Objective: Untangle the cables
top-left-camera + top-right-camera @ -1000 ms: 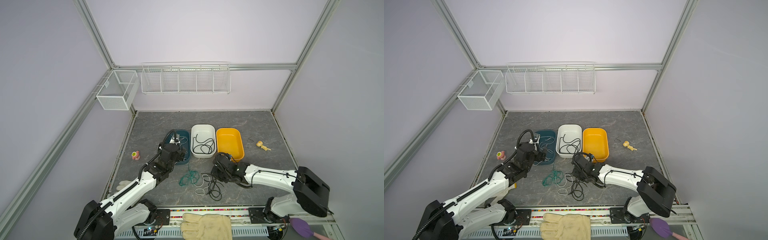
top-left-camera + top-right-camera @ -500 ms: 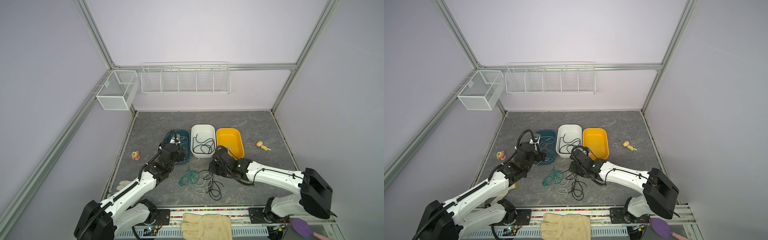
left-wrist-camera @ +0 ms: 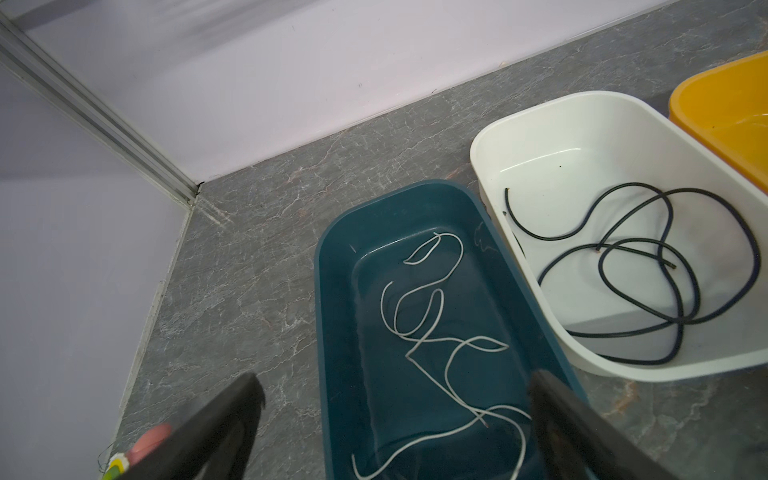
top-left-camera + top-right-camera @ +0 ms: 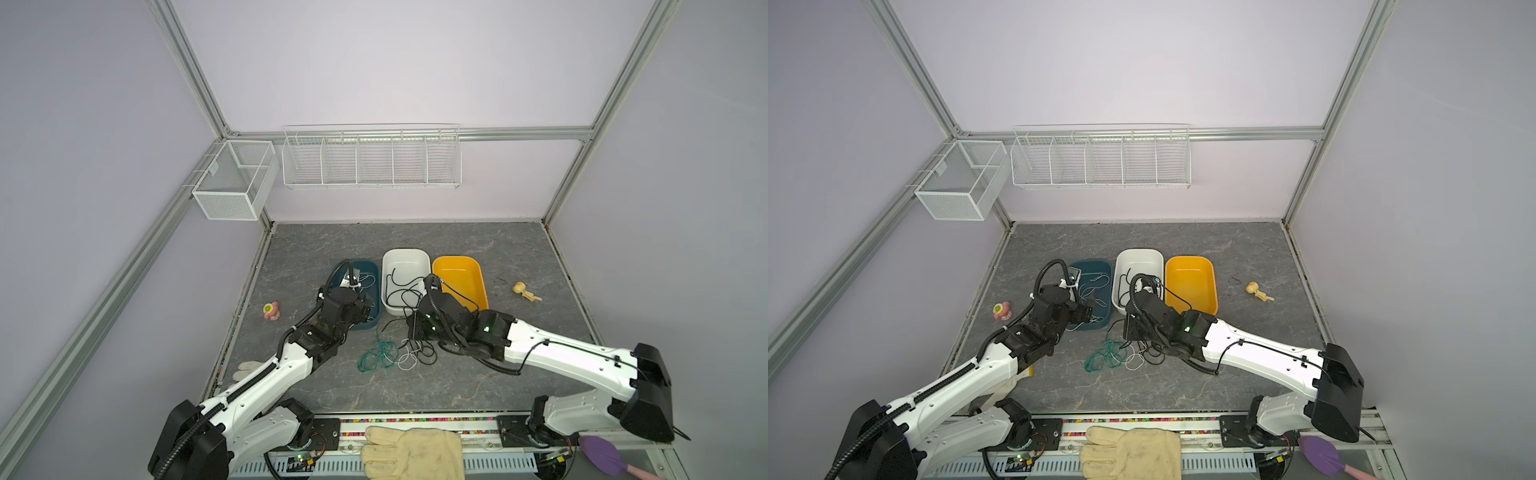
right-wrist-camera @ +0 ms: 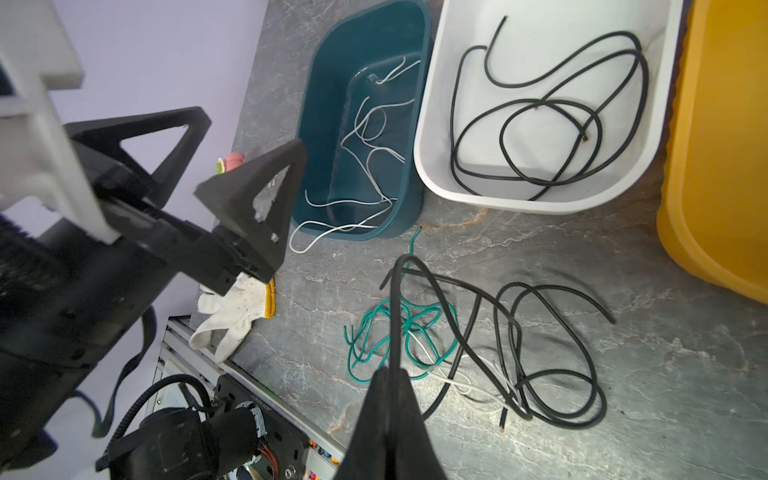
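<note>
Three tubs: you have the teal tub, the white tub and the yellow tub side by side at the middle of both top views.
Left gripper: your left gripper stands spread wide with nothing between its fingers, over the lower end of the teal tub in both top views.
Right gripper: your right gripper is clenched on the black cable, which rises from its tips at the lower middle of the right wrist frame.
Tangle: that black cable loops together with the green cable and a thin white cable on the grey table, just below the tubs in both top views.
Teal tub holds: the loose white cable, with one loop spilling over the rim onto the table.
White tub holds: the coiled black cable.
</note>
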`<action>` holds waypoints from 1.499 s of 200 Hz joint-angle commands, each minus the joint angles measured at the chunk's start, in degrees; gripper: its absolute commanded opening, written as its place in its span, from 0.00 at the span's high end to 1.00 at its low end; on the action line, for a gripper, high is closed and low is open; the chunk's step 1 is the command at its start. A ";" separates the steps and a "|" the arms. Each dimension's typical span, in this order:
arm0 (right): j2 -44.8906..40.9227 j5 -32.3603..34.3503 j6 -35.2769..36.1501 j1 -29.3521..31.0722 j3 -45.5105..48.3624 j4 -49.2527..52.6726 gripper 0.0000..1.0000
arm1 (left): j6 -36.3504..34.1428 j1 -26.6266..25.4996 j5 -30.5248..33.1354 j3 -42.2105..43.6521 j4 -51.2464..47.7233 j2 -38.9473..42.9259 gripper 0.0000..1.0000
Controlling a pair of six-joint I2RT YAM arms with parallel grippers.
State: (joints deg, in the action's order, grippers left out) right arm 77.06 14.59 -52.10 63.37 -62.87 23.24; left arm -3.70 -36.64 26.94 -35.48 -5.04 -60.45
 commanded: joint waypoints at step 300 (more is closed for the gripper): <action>-22.38 -14.48 24.39 -0.83 0.47 -19.39 0.94 | 34.60 -2.80 -19.05 -4.09 -23.22 18.33 0.01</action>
State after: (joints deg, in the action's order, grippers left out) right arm 55.64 -3.20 -25.67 63.66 -60.40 3.60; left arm 17.74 -38.59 11.73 -44.84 -28.32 -48.31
